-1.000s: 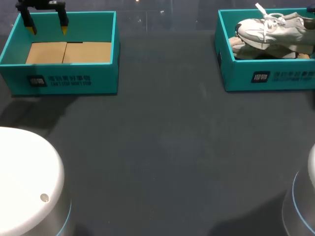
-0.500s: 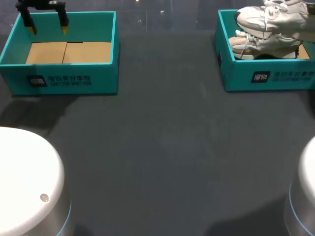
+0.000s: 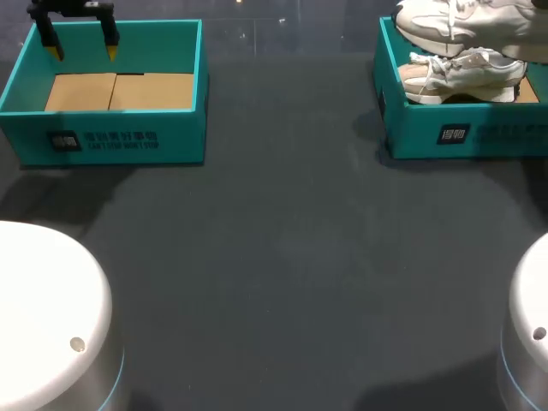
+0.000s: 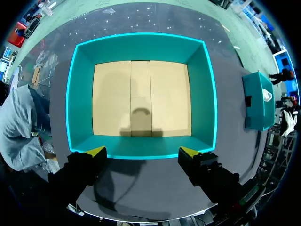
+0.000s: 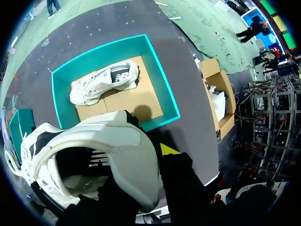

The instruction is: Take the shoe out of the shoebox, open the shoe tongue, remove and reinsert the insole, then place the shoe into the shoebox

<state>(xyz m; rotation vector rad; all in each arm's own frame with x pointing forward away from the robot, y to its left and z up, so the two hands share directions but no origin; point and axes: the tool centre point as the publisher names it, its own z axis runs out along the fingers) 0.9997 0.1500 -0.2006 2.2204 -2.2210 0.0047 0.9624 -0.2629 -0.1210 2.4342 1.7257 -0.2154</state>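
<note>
Head view: left claw (image 3: 83, 51) hovering over left box (image 3: 103, 141); lifted shoe (image 3: 445, 21) above right box (image 3: 462, 137), its top cut off; second shoe (image 3: 458, 75) lying inside.
Left wrist view: claw spread wide, over the box's near wall.
Right wrist view: right claw (image 5: 148, 157) pinching the lifted shoe's heel, one finger hidden.

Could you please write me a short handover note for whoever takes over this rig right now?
The left gripper is open and empty, over the edge of the left shoebox, which shows only its cardboard floor.
The right gripper is shut on the heel of the lifted shoe, held above the right shoebox.
A second shoe lies inside the right shoebox.
Done: the shoe is out of the box.
Left: open the tongue, remove and reinsert the insole, then put the shoe back in the shoebox.
</note>
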